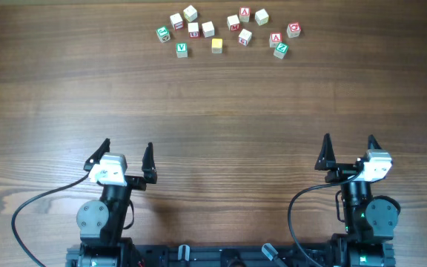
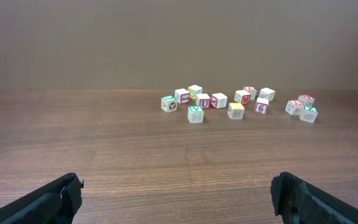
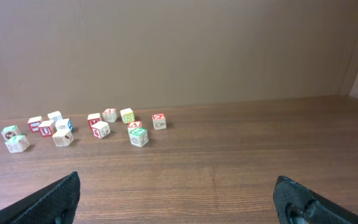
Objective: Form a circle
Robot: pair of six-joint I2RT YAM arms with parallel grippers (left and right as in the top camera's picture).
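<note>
Overhead camera looks straight down on the whole table (image 1: 213, 104), arms (image 1: 110, 208) at the lower edge. Both wrist cameras sit low, facing forward across the table toward the wall (image 2: 179, 43). All three views share the distant cubes (image 1: 208, 29).

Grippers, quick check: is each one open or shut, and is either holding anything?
Left gripper: open, holding nothing.
Right gripper: open, holding nothing.

A dark wood-grain table (image 1: 213, 111) runs back to a plain tan wall (image 2: 166, 43), evenly lit.
</note>
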